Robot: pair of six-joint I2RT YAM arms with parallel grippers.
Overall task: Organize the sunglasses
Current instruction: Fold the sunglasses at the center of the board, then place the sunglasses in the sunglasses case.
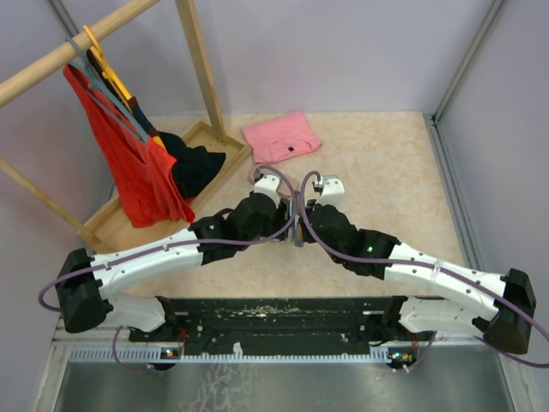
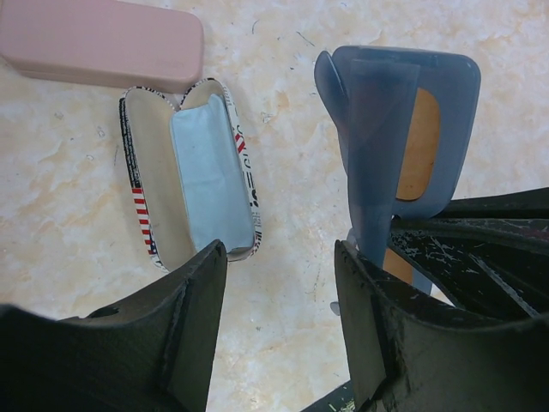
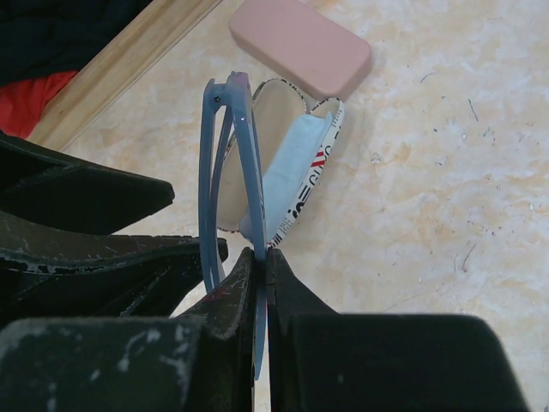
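Note:
My right gripper (image 3: 260,253) is shut on the grey-blue sunglasses (image 3: 230,172), pinching the frame edge-on and holding them above the table. They also show in the left wrist view (image 2: 395,129), folded, with amber lenses. My left gripper (image 2: 279,253) is open and empty, right beside them to their left. Below lies the flag-patterned case (image 2: 141,197), open, with a light blue cloth (image 2: 210,172) inside. It also shows in the right wrist view (image 3: 322,159). A closed pink case (image 2: 94,43) lies just beyond it. The brown-framed sunglasses are out of view.
Both arms meet over the table's middle (image 1: 296,215). A wooden clothes rack (image 1: 202,69) with red and black garments (image 1: 137,163) stands at the back left on a wooden tray base (image 1: 107,227). A pink folded cloth (image 1: 281,137) lies at the back.

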